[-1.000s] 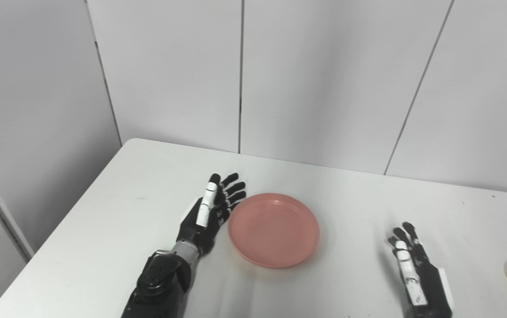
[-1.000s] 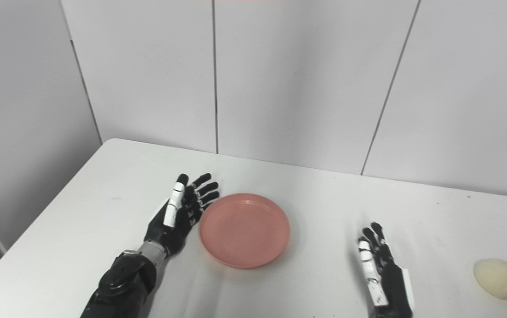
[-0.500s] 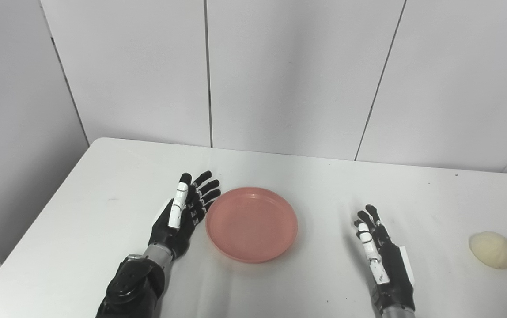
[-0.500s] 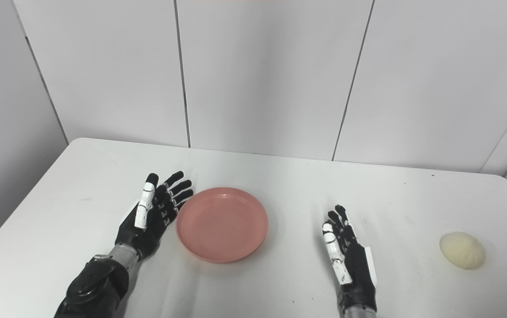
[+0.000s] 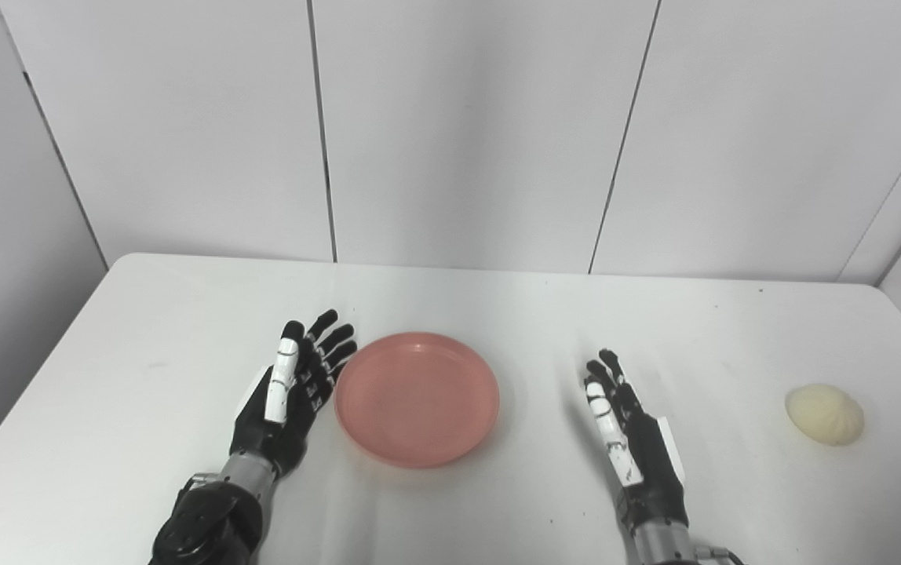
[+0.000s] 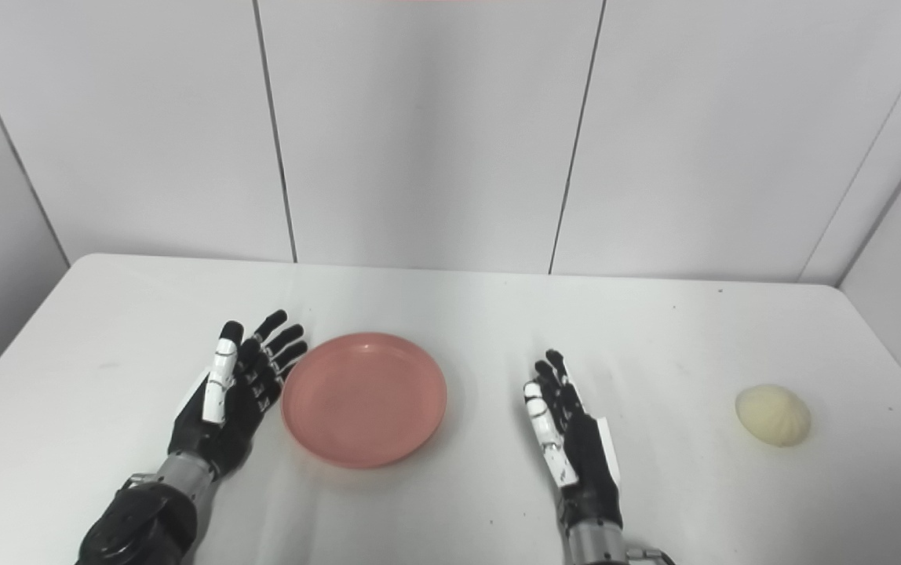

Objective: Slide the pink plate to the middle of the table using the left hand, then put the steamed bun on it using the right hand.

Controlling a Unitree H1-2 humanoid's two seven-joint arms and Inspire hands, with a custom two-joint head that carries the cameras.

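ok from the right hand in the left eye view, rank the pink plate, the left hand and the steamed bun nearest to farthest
1. Pink plate: just to the left of the right hand, near the table's middle.
2. Steamed bun: off to the right, near the table's right edge, a little farther than the plate's near rim.
3. Left hand: farthest, beyond the plate, against its left rim.

A bare test room or lab: plain grey wall panels [image 5: 466,133] with dark seams enclose the far edge and both sides of a white surface [image 5: 144,377], which carries only scattered small dark specks.
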